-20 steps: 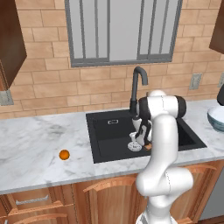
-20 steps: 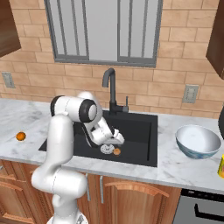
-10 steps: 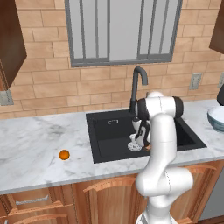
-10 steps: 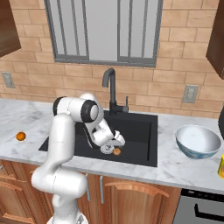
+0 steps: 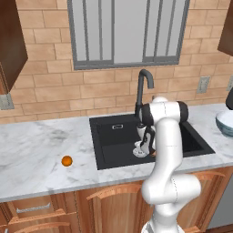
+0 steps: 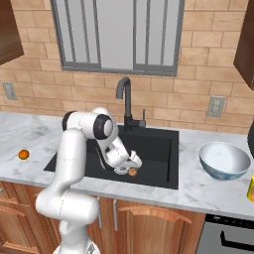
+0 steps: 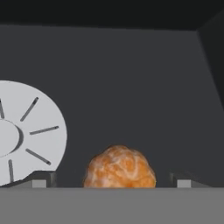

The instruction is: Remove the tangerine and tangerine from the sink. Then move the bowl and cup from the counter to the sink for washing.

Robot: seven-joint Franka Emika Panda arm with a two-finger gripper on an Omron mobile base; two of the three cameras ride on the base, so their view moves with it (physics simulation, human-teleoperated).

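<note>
We reached into the sink with our fingers spread around the duller tangerine.

Our gripper (image 7: 111, 183) hung low in the black sink (image 6: 158, 144), jaws wide apart, nothing clamped; the tan-orange tangerine (image 7: 119, 167) lay on the basin floor between the fingertips (image 7: 41, 179), just beside the silver drain (image 7: 26, 131); the bright tangerine (image 5: 67, 160) sat on the counter (image 5: 41, 145) well left of the sink, toward its front edge; the bowl (image 6: 224, 159) stood on the counter right of the sink; the cup (image 6: 250, 188) showed at the right edge.
</note>
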